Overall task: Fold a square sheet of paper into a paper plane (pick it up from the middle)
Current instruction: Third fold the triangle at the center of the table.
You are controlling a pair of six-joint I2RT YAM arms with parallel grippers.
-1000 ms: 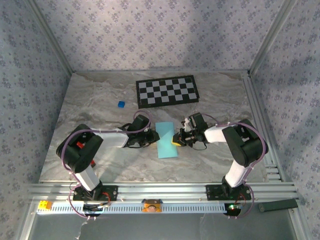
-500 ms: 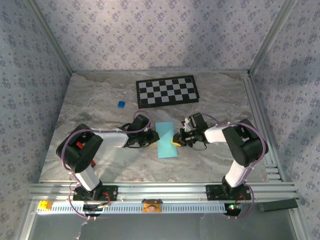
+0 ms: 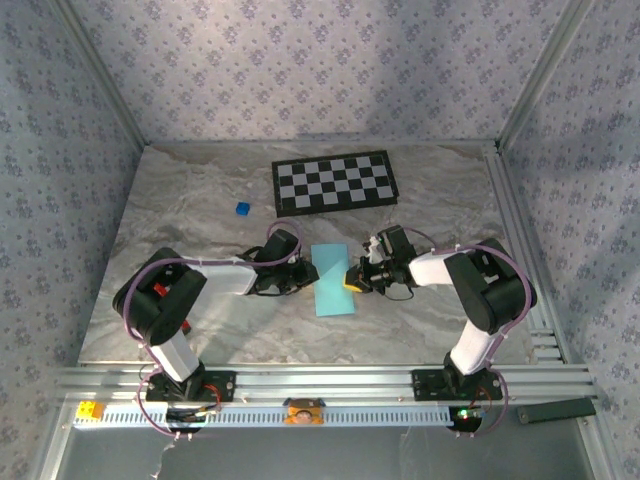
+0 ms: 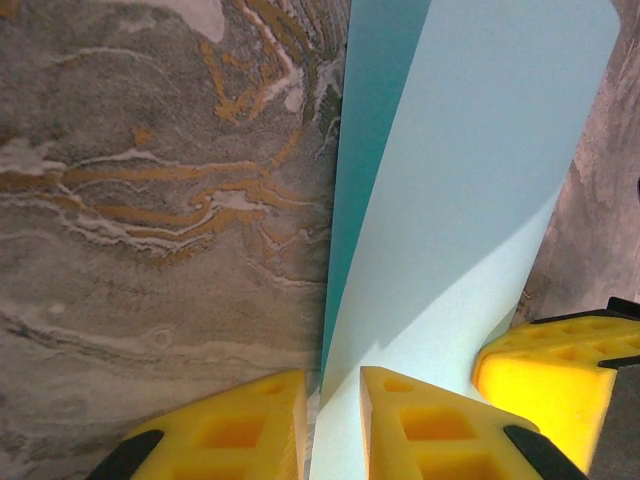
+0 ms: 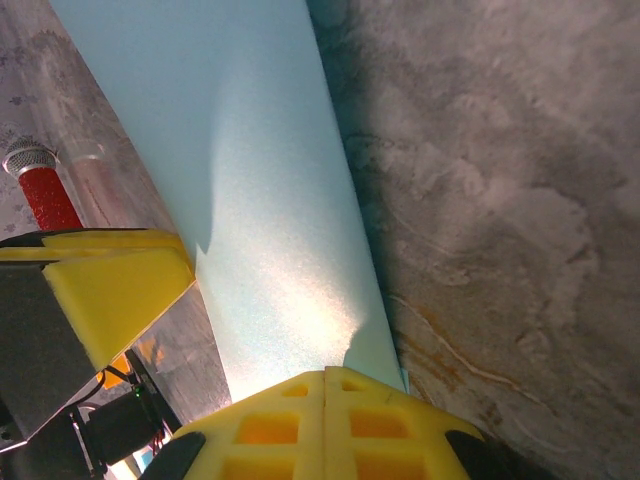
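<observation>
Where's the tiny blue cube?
In the top view, the cube sits on the table, left of the middle, just left of the checkerboard.

The square sheet of paper (image 3: pixel 332 281), light blue, is lying folded into a narrow strip mid-table (image 3: pixel 190 205), just nearer than the checkerboard (image 3: pixel 334 182), its upper layer curling up off the lower.

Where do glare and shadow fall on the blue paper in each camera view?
Right wrist view: a bright glare patch sits on the square sheet of paper, and dark shadow lies on the table along its edge. Left wrist view: a soft diagonal shadow crosses the sheet. Top external view: the sheet looks evenly lit, without glare.
</observation>
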